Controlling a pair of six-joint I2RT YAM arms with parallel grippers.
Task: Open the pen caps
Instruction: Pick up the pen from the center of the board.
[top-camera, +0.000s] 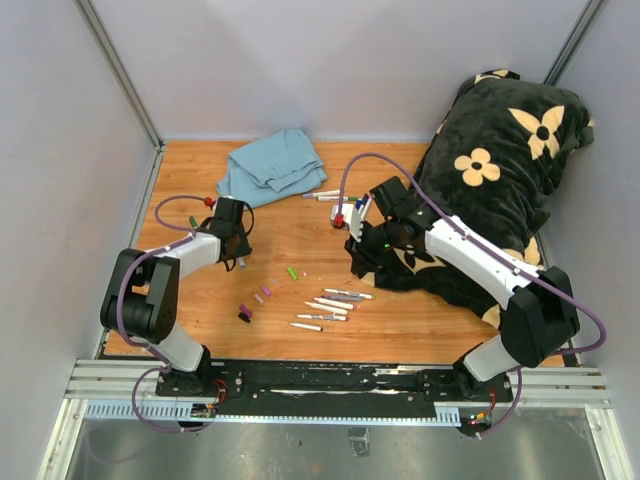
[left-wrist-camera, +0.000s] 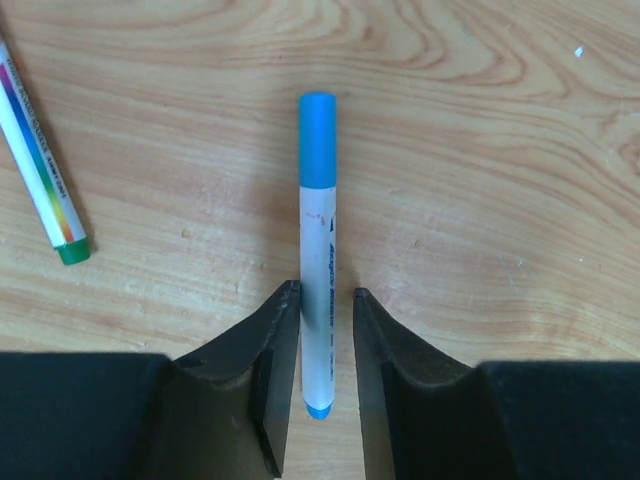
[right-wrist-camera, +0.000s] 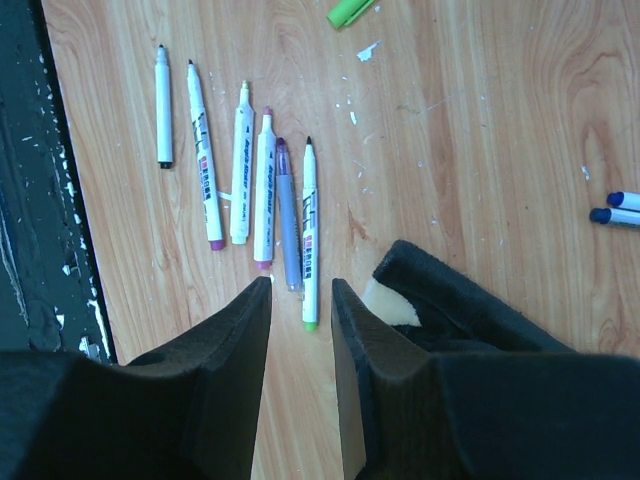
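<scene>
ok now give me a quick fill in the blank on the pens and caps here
1. The marker between the left hand's fingers wears a cap coloured ___.
2. Ahead of the right hand, ___ markers lie in one row.
3. The loose cap beyond them is ___.
4. Between the right hand's fingers there is ___.
Missing words: blue; six; green; nothing.

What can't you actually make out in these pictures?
- Left wrist view: whether the left gripper pinches the blue-capped marker or only flanks it.
- Right wrist view: two blue-ended markers, cut off by the right edge.
- Top view: the loose pen caps, too small to show detail.
</scene>
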